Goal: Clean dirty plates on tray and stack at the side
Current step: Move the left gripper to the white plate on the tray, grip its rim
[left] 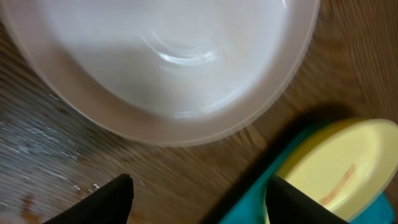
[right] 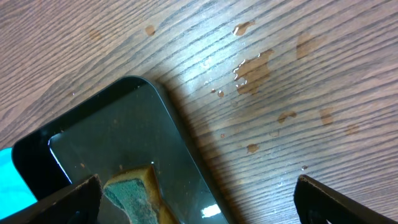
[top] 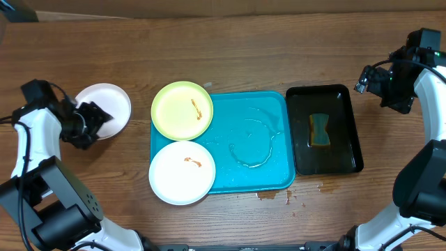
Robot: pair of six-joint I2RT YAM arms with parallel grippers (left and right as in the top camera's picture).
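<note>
The turquoise tray point(top: 258, 157) lies mid-table, wet in its middle. A yellow-green plate point(top: 182, 110) with an orange smear rests on its far left corner, and a white plate point(top: 182, 172) with a small smear overhangs its near left corner. Another white plate point(top: 111, 101) lies on the table left of the tray, with no smear showing. My left gripper point(top: 87, 124) is at this plate's near-left rim, open and holding nothing. The left wrist view shows that plate point(left: 168, 62) just beyond the left gripper point(left: 200, 200), with bare wood between the fingers. My right gripper point(top: 376, 80) hovers open at the far right.
A black tray point(top: 348, 157) right of the turquoise one holds water and a sponge point(top: 320, 130), also seen as the sponge point(right: 134, 190) in the right wrist view. Brown droplets point(top: 275, 195) dot the wood near the tray's front right corner, and more droplets point(right: 252, 68) lie beside the black tray point(right: 124, 137).
</note>
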